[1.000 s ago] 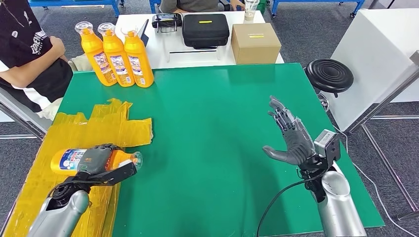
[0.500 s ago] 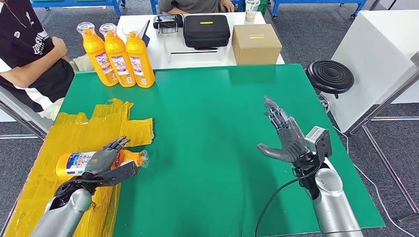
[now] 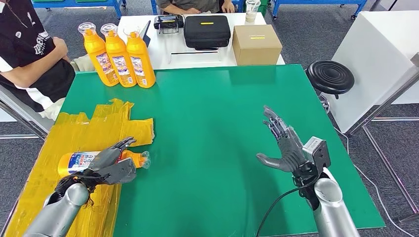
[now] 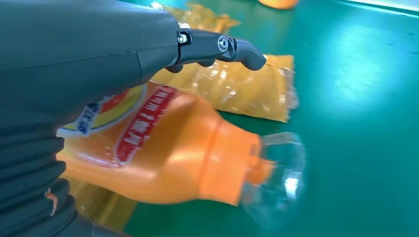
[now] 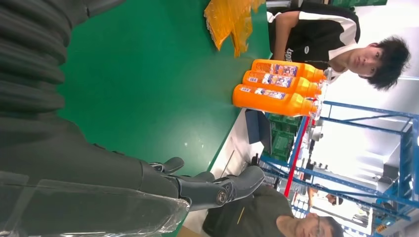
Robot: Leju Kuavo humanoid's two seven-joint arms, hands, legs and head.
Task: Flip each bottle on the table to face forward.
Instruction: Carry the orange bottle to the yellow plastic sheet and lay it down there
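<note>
Your left hand lies over the bottle, fingers loosely spread across it and not closed; the wrist view shows fingertips clear above the label. The bottle lies on its side under that hand, on yellow plastic, cap pointing toward your right hand. Three bottles stand well beyond the left hand at the bench's far edge. Your right hand hovers wide, holding nothing.
</note>
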